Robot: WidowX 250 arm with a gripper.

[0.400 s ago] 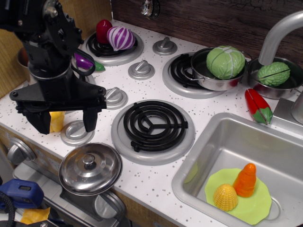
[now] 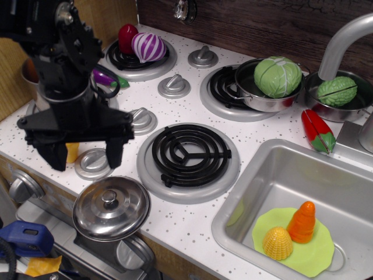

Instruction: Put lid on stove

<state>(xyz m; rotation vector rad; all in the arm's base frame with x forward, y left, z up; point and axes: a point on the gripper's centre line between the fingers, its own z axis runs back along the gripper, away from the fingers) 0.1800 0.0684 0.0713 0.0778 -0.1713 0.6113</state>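
The round shiny steel lid (image 2: 111, 207) with a small central knob lies at the front left edge of the white speckled stove (image 2: 192, 224), partly over the edge. The nearest black coil burner (image 2: 187, 154) sits bare to its upper right. My black gripper (image 2: 86, 156) hangs open and empty just above and behind the lid, its two fingers (image 2: 113, 151) pointing down and spread wide.
A steel pot with a green cabbage (image 2: 277, 77) covers the back right burner. A red and a purple-striped vegetable (image 2: 147, 46) sit on the back left burner. The sink (image 2: 274, 181) at right holds a green plate with an orange carrot (image 2: 303, 221). Silver knobs (image 2: 173, 86) dot the stove.
The gripper has shifted slightly to the right and a little lower toward the lid. The lid has not moved.
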